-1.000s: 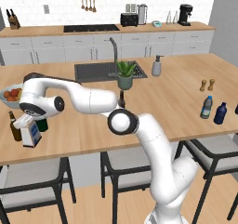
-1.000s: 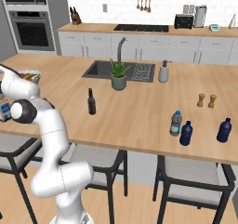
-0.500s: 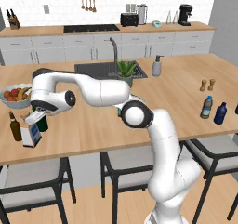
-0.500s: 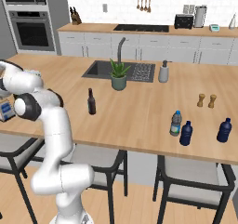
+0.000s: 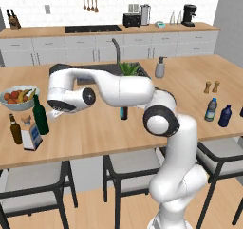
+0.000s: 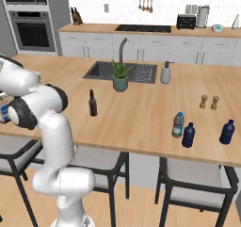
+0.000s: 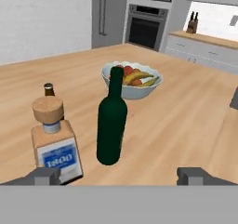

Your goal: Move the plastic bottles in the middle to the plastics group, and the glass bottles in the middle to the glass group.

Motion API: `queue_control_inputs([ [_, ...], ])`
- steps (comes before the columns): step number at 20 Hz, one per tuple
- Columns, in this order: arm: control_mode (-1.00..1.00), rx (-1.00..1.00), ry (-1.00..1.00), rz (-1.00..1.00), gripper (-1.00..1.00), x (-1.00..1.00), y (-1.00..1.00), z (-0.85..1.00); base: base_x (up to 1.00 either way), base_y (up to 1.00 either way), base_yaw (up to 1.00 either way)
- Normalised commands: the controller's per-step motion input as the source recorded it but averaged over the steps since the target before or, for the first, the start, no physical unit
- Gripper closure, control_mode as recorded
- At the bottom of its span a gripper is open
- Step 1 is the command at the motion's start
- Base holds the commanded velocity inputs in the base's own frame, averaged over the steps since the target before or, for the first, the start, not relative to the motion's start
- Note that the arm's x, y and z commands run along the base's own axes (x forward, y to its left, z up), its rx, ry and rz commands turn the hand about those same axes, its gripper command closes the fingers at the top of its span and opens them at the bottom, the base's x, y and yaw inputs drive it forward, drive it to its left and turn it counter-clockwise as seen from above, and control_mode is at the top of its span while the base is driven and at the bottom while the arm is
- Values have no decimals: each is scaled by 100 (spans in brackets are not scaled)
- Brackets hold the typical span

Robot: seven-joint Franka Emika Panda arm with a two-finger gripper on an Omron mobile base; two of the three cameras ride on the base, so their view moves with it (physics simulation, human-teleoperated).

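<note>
Beside the green bottle [image 7: 111, 125], the wide-open, empty gripper [image 7: 122, 175] has drawn back from the cork-stoppered bottle [image 7: 55, 141].

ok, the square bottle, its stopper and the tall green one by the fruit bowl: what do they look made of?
Square bottle: looks like clear glass with a tan tint and a printed white-blue paper label.
Stopper: likely cork, matte tan and speckled.
Tall green bottle: probably dark glass, smooth and faintly glossy, though the render could equally pass for opaque plastic.

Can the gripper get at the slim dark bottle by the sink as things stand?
Probably yes, after a swing back: the open gripper sits by the green bottle, and the slim dark bottle stands alone with bare counter around it.
</note>
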Motion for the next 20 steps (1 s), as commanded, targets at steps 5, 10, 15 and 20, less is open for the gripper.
queue_control_inputs([
  [5,-100,0,0,-39,-100,0,-100,7,0,0,0],
  [10,-100,0,1,-47,-100,24,-100,4,0,0,0],
  [15,-100,0,1,-40,-100,79,-63,25,0,0,0],
  [20,-100,0,-9,-10,-100,79,8,43,0,0,0],
])
